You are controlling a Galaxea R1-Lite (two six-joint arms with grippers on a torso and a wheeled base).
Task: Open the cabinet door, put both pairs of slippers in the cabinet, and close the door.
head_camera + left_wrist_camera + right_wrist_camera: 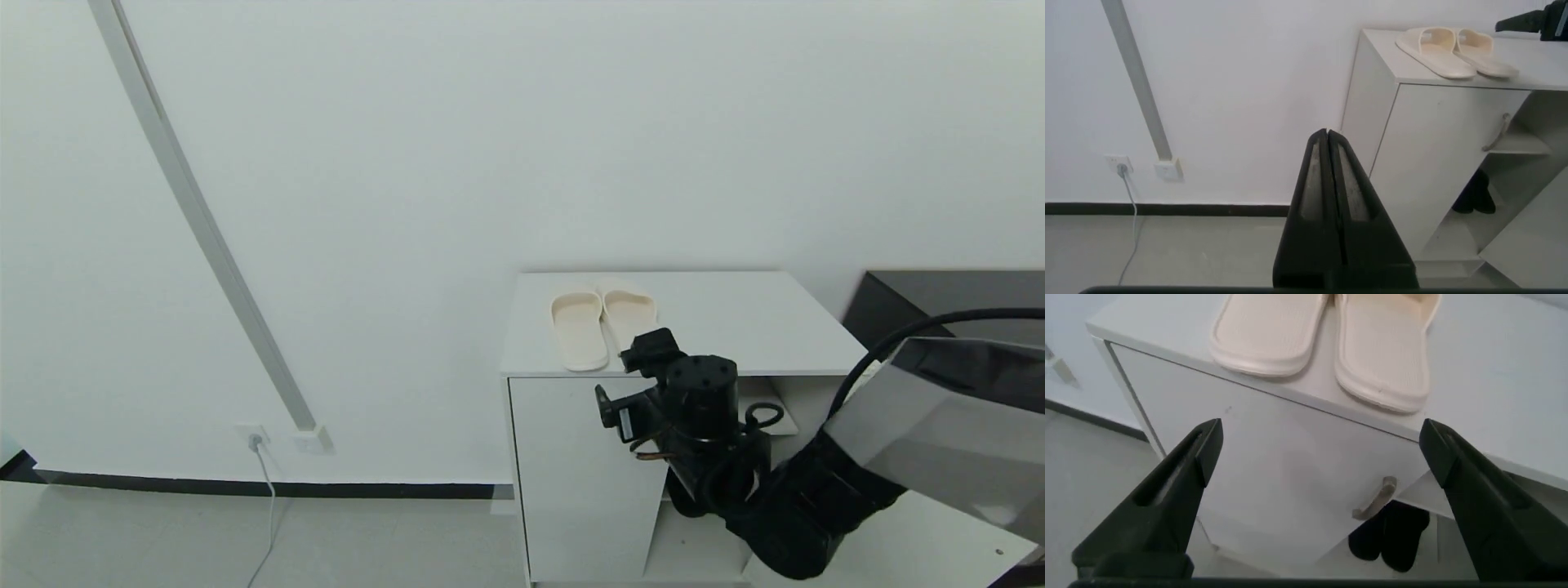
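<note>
A cream pair of slippers (602, 325) lies side by side on top of the white cabinet (735, 327), near its front left corner. My right gripper (1321, 433) hovers open just in front of and above that top edge, with the cream slippers (1323, 335) a little beyond its fingertips and nothing between them. It also appears in the head view as the right gripper (651, 353). A dark pair of slippers (1388, 535) sits inside the open right half of the cabinet, on a low shelf. My left gripper (1327, 196) is shut and empty, off to the cabinet's left.
The cabinet's left door (584, 474) is closed, with a handle (1376, 498) at its inner edge. The right door (939, 531) stands swung open. A wall socket with a cable (257, 441) and bare floor lie to the left. Dark furniture (939, 298) stands at the right.
</note>
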